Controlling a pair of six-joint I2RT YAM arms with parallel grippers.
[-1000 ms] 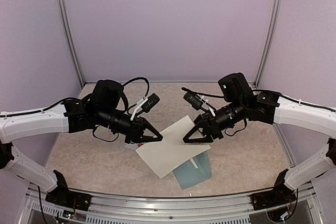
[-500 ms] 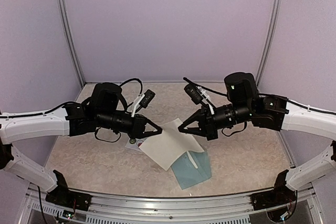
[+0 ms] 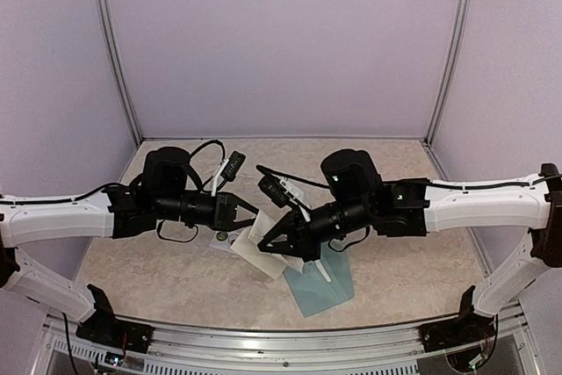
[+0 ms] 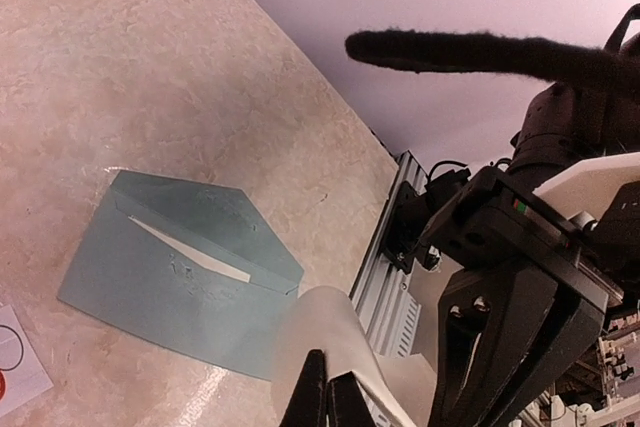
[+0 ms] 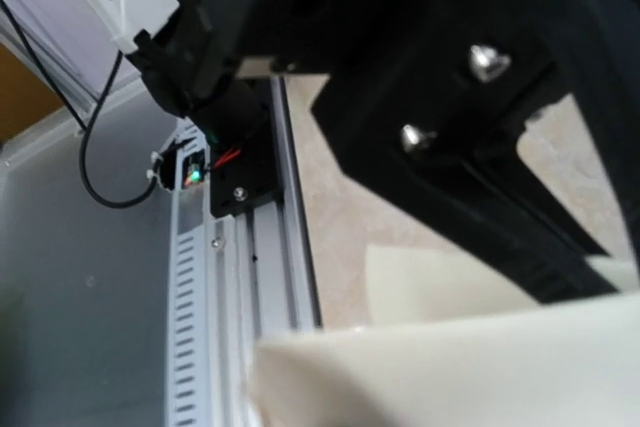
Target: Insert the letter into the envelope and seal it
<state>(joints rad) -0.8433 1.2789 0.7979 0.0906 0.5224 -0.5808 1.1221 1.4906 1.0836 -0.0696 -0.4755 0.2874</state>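
Carefully: left gripper pinches the curled letter; right gripper grip is unclear. Match edges before creasing; envelope lies below them.

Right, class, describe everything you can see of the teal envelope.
The envelope is flat teal paper, rectangular, lying on the marbled table with its flap open and spread flat. A narrow white strip runs along the flap's fold. The curled letter overlaps one corner in the left wrist view; whether they touch is unclear.
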